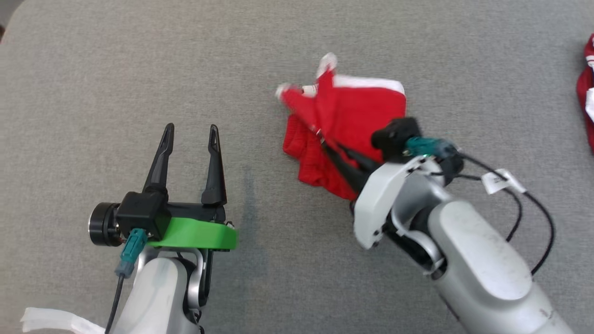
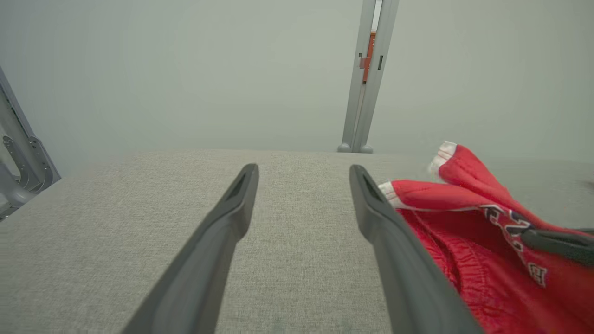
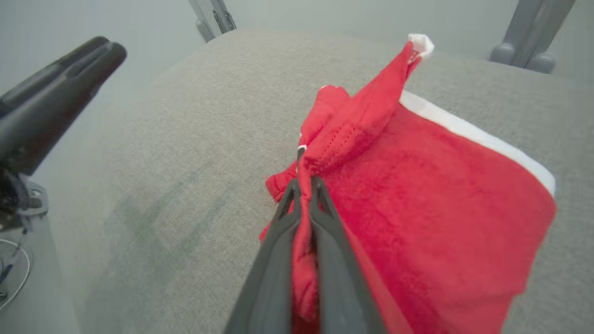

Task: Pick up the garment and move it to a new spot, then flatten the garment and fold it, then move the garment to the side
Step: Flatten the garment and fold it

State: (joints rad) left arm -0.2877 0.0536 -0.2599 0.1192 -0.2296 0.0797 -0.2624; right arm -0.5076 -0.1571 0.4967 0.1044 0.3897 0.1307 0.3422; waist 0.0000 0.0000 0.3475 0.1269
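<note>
Head view, from the left: a white strip [image 1: 46, 320] shows at the near left corner over the grey cloth-covered worktop [image 1: 116, 60]; just right of it the left pincer [image 1: 191, 126] is released, its two dark fingers spread and pointing away, with only grey cloth between them; a stretch of bare worktop separates it from the garment [image 1: 357, 109], which lies well apart to its right, near the middle; the garment is red with white trim, crumpled rather than flat; its longer run goes from the near edge by the right wrist up to a white-tipped corner on the far side, that corner drawn up and pointing away; a white-edged hem lies along the far right; the right pincer [image 1: 322, 139] comes in from the near right, tips aimed far-left, clenched on a fold of the garment; in the right wrist view red cloth is pinched between the two fingers and rises past their tips; the right wrist and forearm cover the garment's near right part; a black cable [image 1: 543, 218] with a white tag [image 1: 501, 181] loops off that wrist; at the far right edge lies another red and white cloth [image 1: 585, 83], well apart from the garment.
</note>
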